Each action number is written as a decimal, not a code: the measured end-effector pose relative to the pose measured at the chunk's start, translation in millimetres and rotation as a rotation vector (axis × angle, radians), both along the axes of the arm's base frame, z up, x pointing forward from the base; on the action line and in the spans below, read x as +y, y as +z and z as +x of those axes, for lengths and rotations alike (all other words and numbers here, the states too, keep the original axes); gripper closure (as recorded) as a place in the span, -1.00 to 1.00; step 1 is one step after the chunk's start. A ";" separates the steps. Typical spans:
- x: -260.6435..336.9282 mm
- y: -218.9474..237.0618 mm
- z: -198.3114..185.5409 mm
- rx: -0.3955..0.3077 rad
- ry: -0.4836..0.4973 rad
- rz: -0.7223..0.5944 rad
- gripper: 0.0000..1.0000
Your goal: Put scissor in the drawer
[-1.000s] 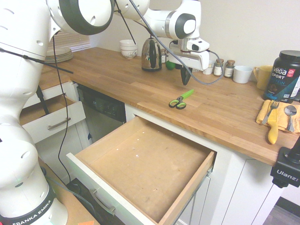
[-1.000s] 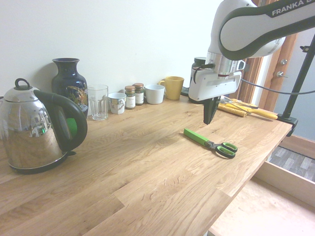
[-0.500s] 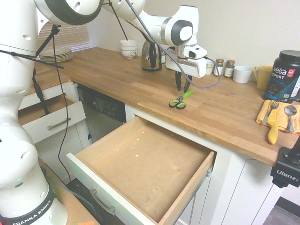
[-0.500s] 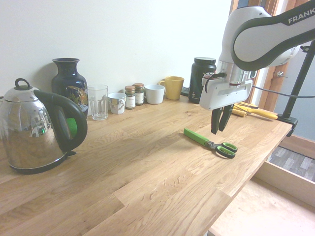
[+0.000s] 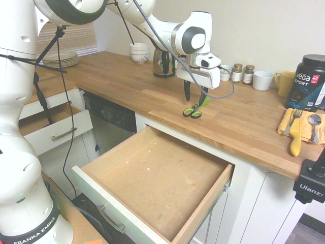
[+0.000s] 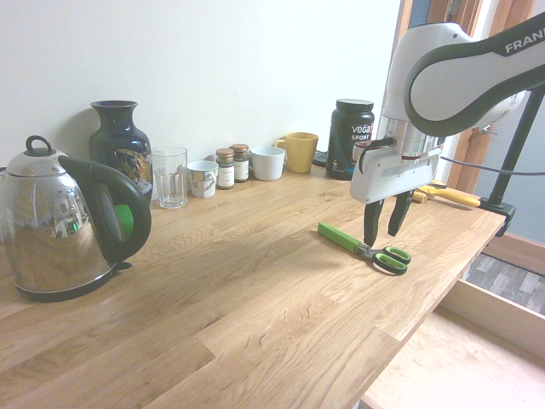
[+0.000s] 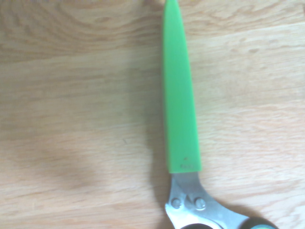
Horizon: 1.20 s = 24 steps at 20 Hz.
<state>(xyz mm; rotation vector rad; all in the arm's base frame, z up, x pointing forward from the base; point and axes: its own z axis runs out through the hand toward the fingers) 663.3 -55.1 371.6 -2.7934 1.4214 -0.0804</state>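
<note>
The scissor [image 5: 193, 111] lies flat on the wooden counter near its front edge, with lime-green and black handle loops and a bright green blade cover [image 6: 341, 237]. The wrist view shows the green cover [image 7: 178, 95] and the metal pivot from close above. My gripper [image 5: 195, 95] hangs open just above the scissor, its two dark fingers straddling the pivot area without touching it; the same gripper [image 6: 383, 228] shows in the second exterior view. The drawer [image 5: 152, 175] stands pulled out below the counter edge, its brown wooden bottom bare.
A steel kettle [image 6: 64, 221], a vase [image 6: 119, 141], a glass [image 6: 169, 176], spice jars [image 6: 232, 165], cups and a yellow mug [image 6: 299, 151] line the back. A protein tub [image 5: 307, 81] and cutlery on a yellow cloth [image 5: 299, 127] sit at the right. A smaller drawer [image 5: 53, 127] is open at left.
The gripper has opened from shut, moved toward the counter's front edge and come down over the scissor. The scissor has not moved.
</note>
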 end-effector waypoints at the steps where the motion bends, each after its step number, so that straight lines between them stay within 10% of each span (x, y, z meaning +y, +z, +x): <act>1: 0.0 -0.1 0.0 0.000 0.000 0.000 -1.00; 24: 10.5 -27.7 34.8 0.017 0.022 -0.010 -1.00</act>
